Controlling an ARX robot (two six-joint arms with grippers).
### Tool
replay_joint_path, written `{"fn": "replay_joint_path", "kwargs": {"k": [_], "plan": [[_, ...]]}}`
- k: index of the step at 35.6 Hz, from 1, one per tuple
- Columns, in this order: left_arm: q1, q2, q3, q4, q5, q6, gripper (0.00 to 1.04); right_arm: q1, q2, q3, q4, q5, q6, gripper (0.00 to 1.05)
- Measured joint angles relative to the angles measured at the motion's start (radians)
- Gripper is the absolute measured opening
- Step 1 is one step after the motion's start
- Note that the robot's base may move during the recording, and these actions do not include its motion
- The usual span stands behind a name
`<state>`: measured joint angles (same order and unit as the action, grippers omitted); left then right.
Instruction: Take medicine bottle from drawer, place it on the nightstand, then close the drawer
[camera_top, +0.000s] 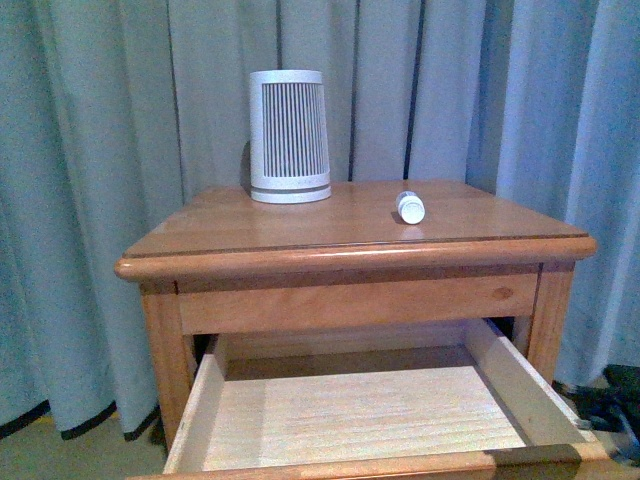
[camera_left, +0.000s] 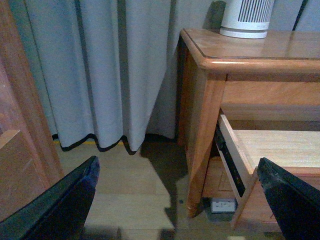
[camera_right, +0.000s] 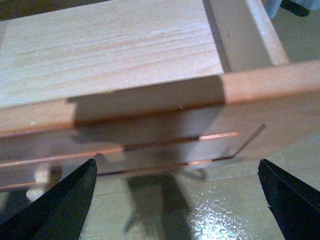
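With the medicine bottle (camera_top: 410, 207) lying on its side on the nightstand (camera_top: 300, 232) at about 3 o'clock of the ribbed cylinder (camera_top: 289, 136), both end effectors gape wide and empty, the right end effector (camera_right: 175, 195) facing the open drawer (camera_right: 150, 120), where a hard shove could roll it off.

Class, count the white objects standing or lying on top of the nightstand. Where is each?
2. The ribbed cylinder stands at the back, left of centre; the medicine bottle lies on its side further right, nearer the front.
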<state>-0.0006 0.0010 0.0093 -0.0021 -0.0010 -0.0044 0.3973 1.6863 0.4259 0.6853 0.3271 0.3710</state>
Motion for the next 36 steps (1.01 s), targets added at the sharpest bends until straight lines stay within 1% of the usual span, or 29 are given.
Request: {"fn": "replay_joint_path", "kwargs": {"k": [7, 12, 17, 24, 29, 36], "plan": [[0.0, 0.0, 0.0, 0.0, 0.0, 0.0, 0.98, -0.04, 0.155, 0.135, 0.028, -0.035, -0.055, 0.98], [0.0, 0.0, 0.0, 0.0, 0.0, 0.0, 0.98, -0.086, 0.265, 0.287, 0.047, -0.037, -0.106, 0.98], [0.0, 0.0, 0.0, 0.0, 0.0, 0.0, 0.98, -0.116, 0.339, 0.426, 0.031, -0.04, -0.141, 0.98], [0.0, 0.0, 0.0, 0.0, 0.0, 0.0, 0.98, -0.135, 0.43, 0.614, -0.012, -0.045, -0.203, 0.98], [0.0, 0.0, 0.0, 0.0, 0.0, 0.0, 0.98, -0.145, 0.463, 0.666, -0.031, -0.047, -0.221, 0.98], [0.0, 0.0, 0.0, 0.0, 0.0, 0.0, 0.98, -0.153, 0.48, 0.678, -0.053, -0.043, -0.227, 0.98]]}}
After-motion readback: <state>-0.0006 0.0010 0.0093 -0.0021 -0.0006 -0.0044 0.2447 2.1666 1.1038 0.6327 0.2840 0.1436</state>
